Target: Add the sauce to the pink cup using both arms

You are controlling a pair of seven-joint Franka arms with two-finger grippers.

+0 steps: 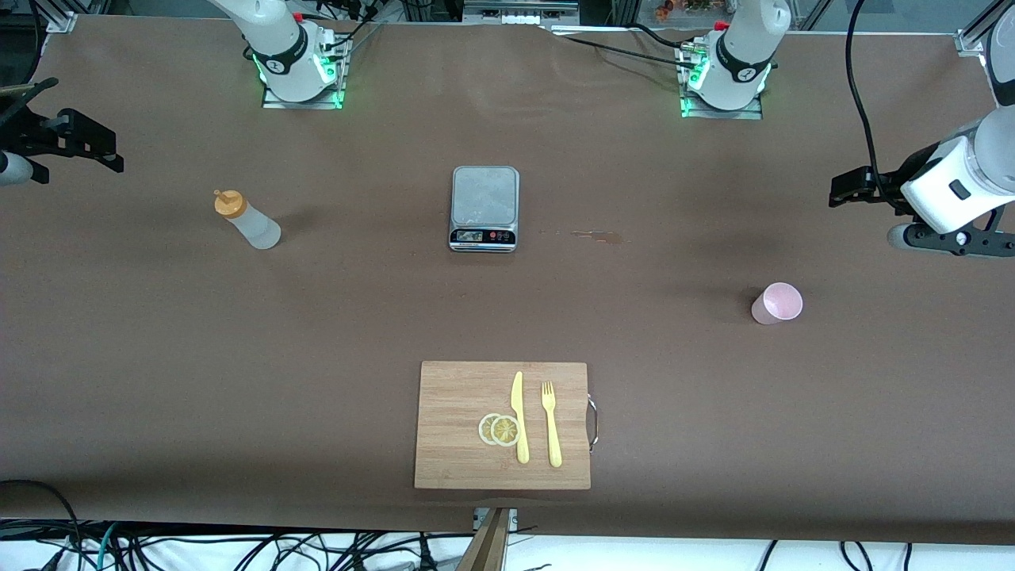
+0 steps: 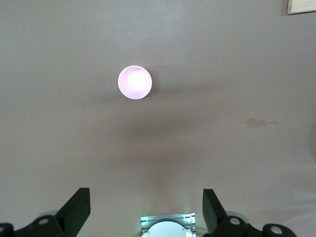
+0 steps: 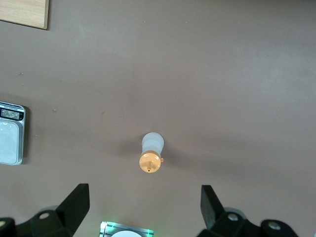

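Worktop (image 1: 158, 357): brown sheet, broad bare stretches between all items and along every edge.

Cutting board (image 1: 468, 460): wooden, metal handle, at the edge nearest the front camera, mid-table. Carries a yellow knife (image 1: 519, 418), a yellow fork (image 1: 551, 424) and two overlapping lemon slices (image 1: 499, 430) touching the knife.

Scale (image 1: 484, 208): steel plate bare, mid-table, farther from the front camera than the board.

Left hand (image 2: 147, 210): raised over the worktop at the left arm's end, fingers (image 2: 76, 207) spread wide, gripping nothing. The pink cup lies well apart from it, with open surface all round.

Right hand (image 3: 145, 207): raised at the right arm's end, partly cut off in the front view, fingers (image 3: 75, 205) spread wide, gripping nothing. The sauce stands well apart from it.

Sauce (image 1: 247, 221): translucent bottle, orange cap, upright, toward the right arm's end, level with the scale.

Pink cup (image 1: 777, 303): upright, toward the left arm's end, nearer the front camera than the scale; appears empty, though glare washes out its bottom.

Stain (image 1: 595, 235): small smear beside the scale.
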